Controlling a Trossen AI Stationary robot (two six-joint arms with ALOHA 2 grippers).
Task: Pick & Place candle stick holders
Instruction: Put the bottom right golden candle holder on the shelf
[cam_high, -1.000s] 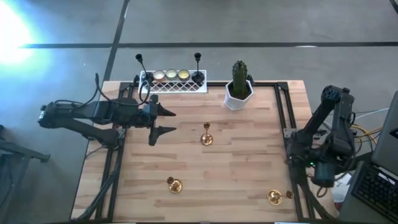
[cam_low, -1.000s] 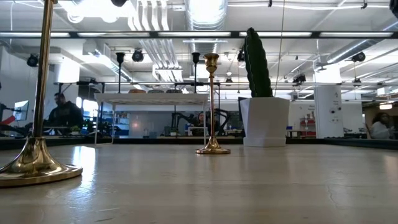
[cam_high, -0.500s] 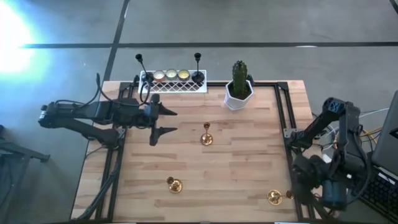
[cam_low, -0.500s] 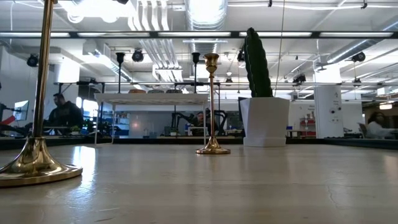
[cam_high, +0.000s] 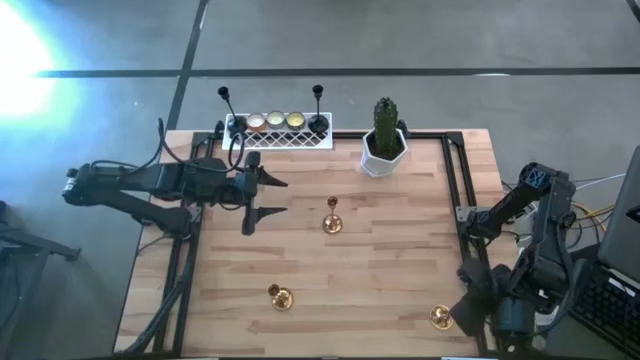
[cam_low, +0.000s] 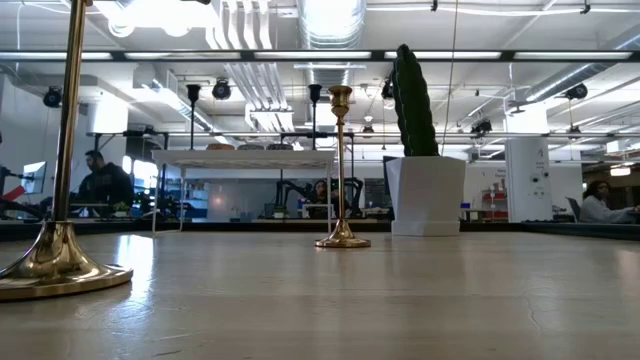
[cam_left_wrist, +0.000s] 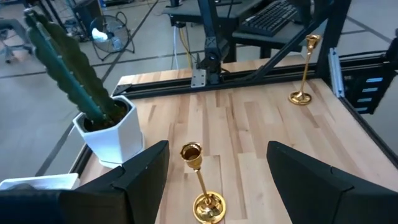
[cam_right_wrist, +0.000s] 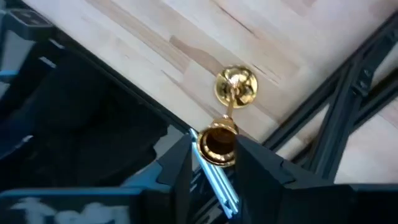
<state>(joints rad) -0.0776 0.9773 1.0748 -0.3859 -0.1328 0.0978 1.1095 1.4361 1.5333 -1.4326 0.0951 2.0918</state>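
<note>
Three gold stemmed holders stand on their round bases: one mid-table (cam_high: 332, 219), one near the front (cam_high: 279, 296), one at the near right (cam_high: 440, 317). My left gripper (cam_high: 274, 197) is open, left of the middle holder (cam_left_wrist: 200, 186), which stands ahead of its fingers. My right gripper (cam_right_wrist: 214, 163) is open above the near-right holder, a finger on either side of its top cup (cam_right_wrist: 217, 144). Three cream-gold cups (cam_high: 276, 121) and a black holder (cam_high: 318, 108) sit in the white tray (cam_high: 280, 139). Another black holder (cam_high: 225, 100) stands at its left end. My right gripper's fingers (cam_right_wrist: 179, 163) come from above and stand close on either side of the near-right holder's top cup. I cannot tell whether they touch it. The holder stands upright on its base (cam_right_wrist: 236, 86) on the table.
A white pot with a green cactus (cam_high: 385, 140) stands at the back, right of the tray. Black frame rails (cam_high: 460, 200) run along the table's left and right sides. Bare wood lies between the three gold holders. People sit in the room beyond the table (cam_low: 100, 180).
My right arm has swung toward the table's near edge and come over the near-right gold holder, now covering its top in the high view. My left gripper has crept a little toward the middle holder, still open. No holder has moved.
</note>
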